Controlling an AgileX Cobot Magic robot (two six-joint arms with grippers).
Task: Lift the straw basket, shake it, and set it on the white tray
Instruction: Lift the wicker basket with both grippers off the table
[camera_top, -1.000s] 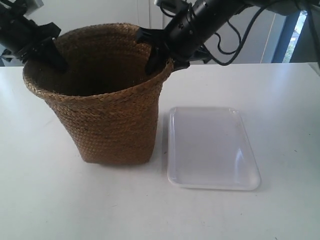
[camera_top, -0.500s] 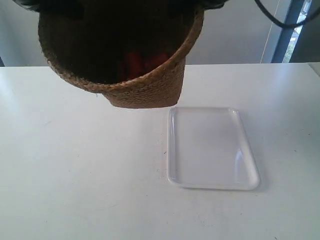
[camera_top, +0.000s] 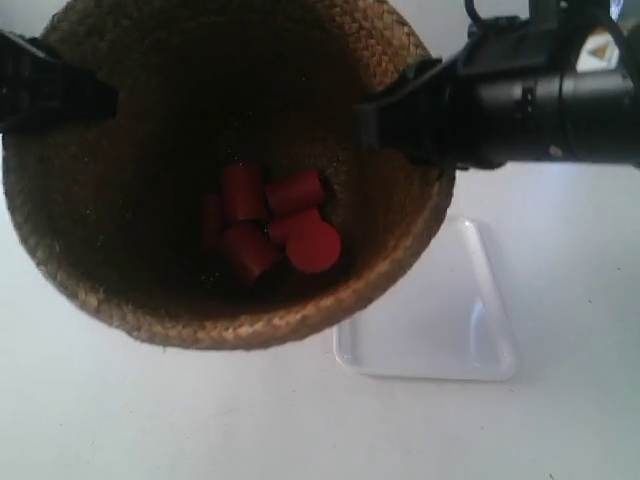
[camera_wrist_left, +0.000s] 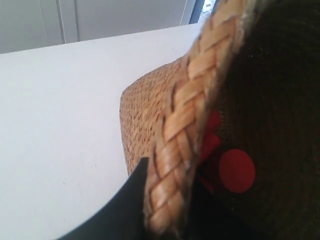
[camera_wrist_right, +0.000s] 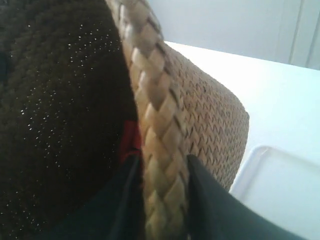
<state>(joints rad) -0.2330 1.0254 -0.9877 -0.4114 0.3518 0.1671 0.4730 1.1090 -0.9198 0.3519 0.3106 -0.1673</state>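
- Brown woven straw basket (camera_top: 230, 300): far rim cut off by exterior view's top edge; base hidden behind its own mouth.
- Flat white plastic tray (camera_top: 470, 330): side nearest basket hidden behind basket. In right wrist view, only one corner shows (camera_wrist_right: 280, 190); rest cut by picture edge.
- Red cylinders (camera_top: 290, 225) on basket floor: overlapping, shadowed, count unclear.
- Left end effector (camera_wrist_left: 167, 172): inner finger barely separable from dark basket interior; finger bases cut by picture edge; rim between fingers blurred.
- Right end effector (camera_wrist_right: 162, 165): finger bases cut likewise.
- White worktop (camera_top: 90, 410) beneath basket: hidden.
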